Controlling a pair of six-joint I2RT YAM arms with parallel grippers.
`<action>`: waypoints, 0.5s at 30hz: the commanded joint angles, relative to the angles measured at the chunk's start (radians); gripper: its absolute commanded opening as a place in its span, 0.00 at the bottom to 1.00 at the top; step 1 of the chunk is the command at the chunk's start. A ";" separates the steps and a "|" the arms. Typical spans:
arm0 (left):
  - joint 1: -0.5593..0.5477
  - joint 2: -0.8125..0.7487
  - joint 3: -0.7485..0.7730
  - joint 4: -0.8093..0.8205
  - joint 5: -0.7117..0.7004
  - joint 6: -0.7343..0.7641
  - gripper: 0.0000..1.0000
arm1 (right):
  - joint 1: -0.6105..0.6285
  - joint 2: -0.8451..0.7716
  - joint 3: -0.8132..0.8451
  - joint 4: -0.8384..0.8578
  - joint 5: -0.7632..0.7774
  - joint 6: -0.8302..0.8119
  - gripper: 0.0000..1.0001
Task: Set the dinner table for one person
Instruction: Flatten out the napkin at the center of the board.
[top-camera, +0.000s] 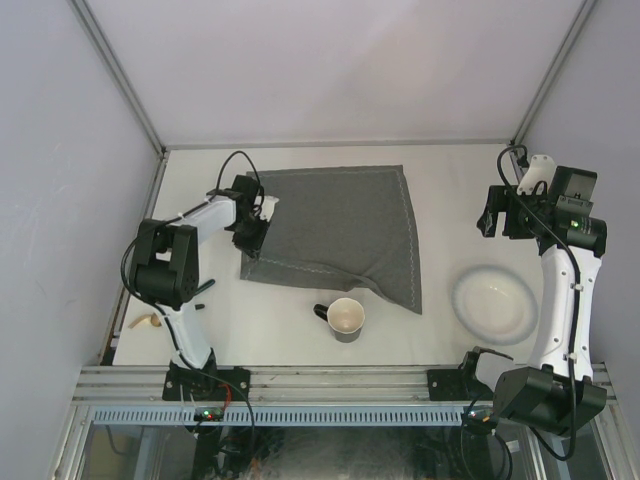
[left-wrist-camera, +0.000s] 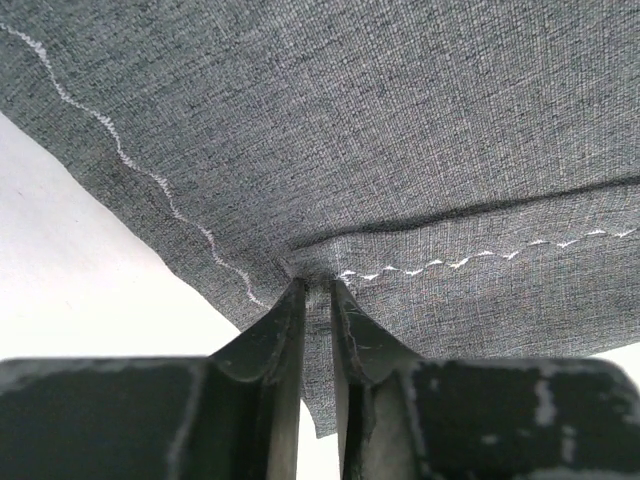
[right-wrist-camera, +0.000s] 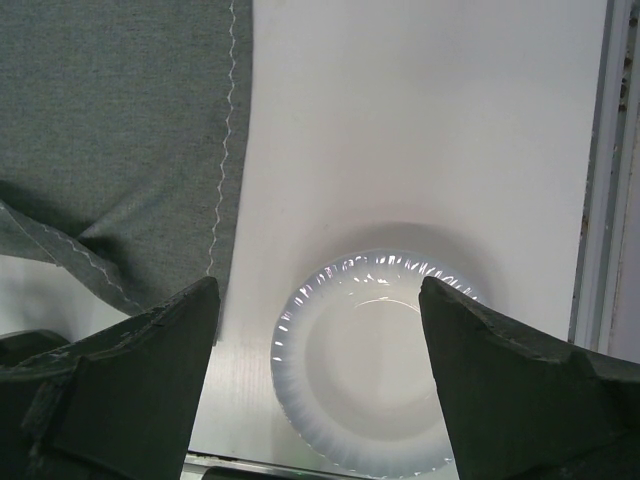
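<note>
The left gripper (top-camera: 250, 232) is clamped on the left edge of the grey stitched mat (top-camera: 340, 225), with cloth puckered between its fingers (left-wrist-camera: 285, 330). The mat lies on the off-white dinner table (top-camera: 440, 190) — the surface under both arms — and a dark mug (top-camera: 345, 318) stands upright just beside its near hem. Further right sits a white fluted plate (top-camera: 495, 305) — the right gripper (top-camera: 493, 215) hangs beyond it, jaws wide apart, holding nothing
</note>
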 joint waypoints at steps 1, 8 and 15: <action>-0.006 0.001 0.015 -0.018 0.046 -0.011 0.15 | 0.008 -0.003 0.003 0.041 -0.001 0.012 0.81; -0.005 -0.053 -0.011 -0.038 0.090 -0.010 0.04 | 0.010 0.010 0.004 0.046 -0.002 0.013 0.81; -0.006 -0.134 -0.047 -0.062 0.173 -0.007 0.02 | 0.015 0.020 0.003 0.053 0.001 0.014 0.81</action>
